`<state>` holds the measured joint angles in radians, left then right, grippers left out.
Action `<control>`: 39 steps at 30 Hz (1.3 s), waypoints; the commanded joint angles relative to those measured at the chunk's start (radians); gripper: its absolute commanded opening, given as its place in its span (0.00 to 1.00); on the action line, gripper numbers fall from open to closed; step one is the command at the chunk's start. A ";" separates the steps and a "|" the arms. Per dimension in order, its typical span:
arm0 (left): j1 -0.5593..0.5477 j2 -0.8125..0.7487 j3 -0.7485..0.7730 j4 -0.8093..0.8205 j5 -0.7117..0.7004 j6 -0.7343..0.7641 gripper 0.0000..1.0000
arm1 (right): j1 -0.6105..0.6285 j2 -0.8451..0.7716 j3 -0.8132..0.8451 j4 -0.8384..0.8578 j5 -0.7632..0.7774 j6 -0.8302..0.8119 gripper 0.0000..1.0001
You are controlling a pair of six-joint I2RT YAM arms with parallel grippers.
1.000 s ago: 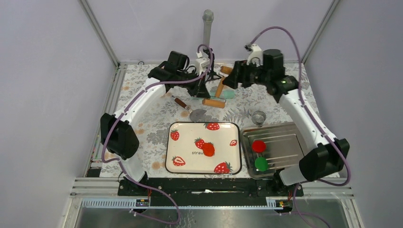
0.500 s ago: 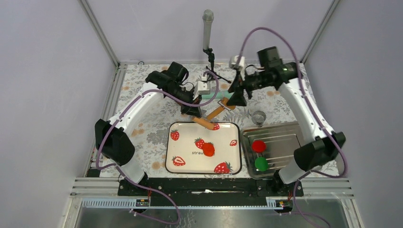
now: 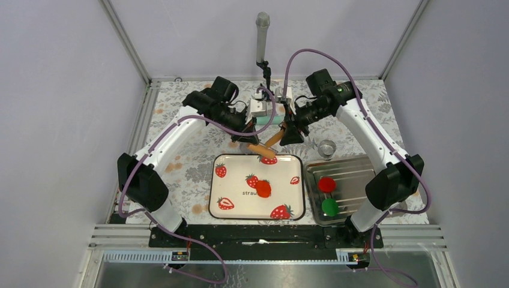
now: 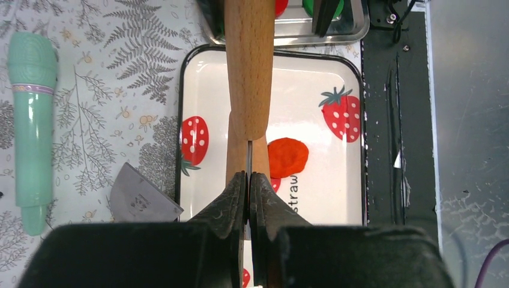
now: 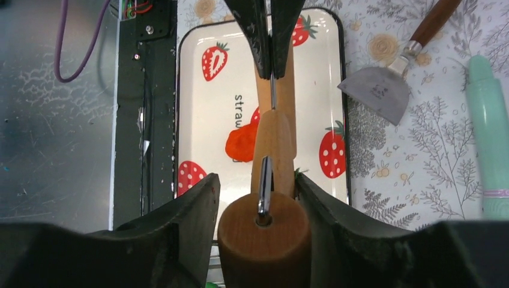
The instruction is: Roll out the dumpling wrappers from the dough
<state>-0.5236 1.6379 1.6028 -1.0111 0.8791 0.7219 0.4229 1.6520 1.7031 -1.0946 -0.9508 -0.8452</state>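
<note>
The dough [image 3: 263, 188] is a small orange-red lump in the middle of the strawberry tray [image 3: 240, 174], also in the left wrist view [image 4: 287, 157] and the right wrist view [image 5: 241, 143]. No dumpling wrappers show. A wooden rolling pin [image 3: 262, 150] hangs over the tray's far edge. My left gripper [image 3: 248, 138] [image 4: 248, 177] is shut on its thin metal bar. My right gripper [image 3: 290, 133] [image 5: 257, 177] hugs the pin's thick wooden end [image 5: 264, 243], its jaws against both sides.
A metal tray [image 3: 360, 174] at the right holds a crimson disc [image 3: 326, 184] and a green disc [image 3: 329, 207]. A ring cutter [image 3: 326, 148] stands behind it. A scraper [image 4: 141, 198] and a mint-green tool [image 4: 33, 120] lie on the floral mat.
The left arm has brought the rolling pin a little forward to the strawberry tray's far edge. The right gripper has moved onto the pin's end and narrowed its jaws.
</note>
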 commanded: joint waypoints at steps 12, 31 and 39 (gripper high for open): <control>0.000 -0.200 -0.262 0.545 -0.113 -0.225 0.56 | -0.004 -0.046 -0.072 0.208 0.061 0.562 0.00; -0.151 -0.395 -0.659 0.992 -0.723 -0.521 0.68 | -0.210 -0.148 -0.404 0.396 0.187 1.095 0.00; -0.126 -0.275 -0.570 0.646 -0.420 -0.113 0.59 | -0.406 -0.269 -0.416 0.337 0.211 1.067 0.00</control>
<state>-0.6498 1.2770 0.9119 -0.1650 0.3019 0.3435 0.0853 1.4769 1.2495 -0.7284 -0.7624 0.2428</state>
